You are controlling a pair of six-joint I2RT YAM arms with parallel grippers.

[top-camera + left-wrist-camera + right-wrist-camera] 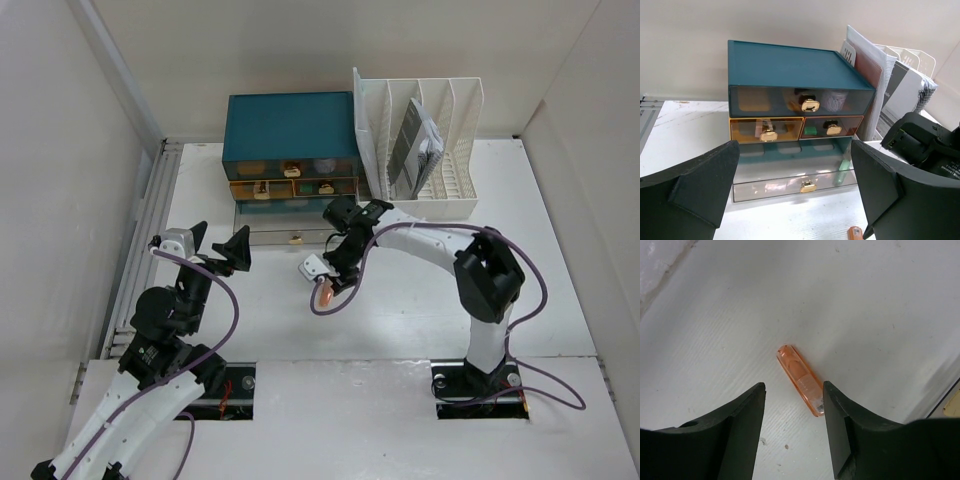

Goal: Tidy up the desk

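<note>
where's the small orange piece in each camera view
Top external: orange piece lies on the desk, under the right gripper.
Left wrist: only its tip shows, bottom edge.
Right wrist: centre, between the open fingers.
Shared landmark: right gripper.

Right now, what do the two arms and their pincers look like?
Both arms have white link shells with black joint housings, and a purple cable loops along each. The left pincer and the right pincer have broad matte-black wedge-shaped fingers. Each base sits in a dark cut-out at the desk's near edge.
</note>
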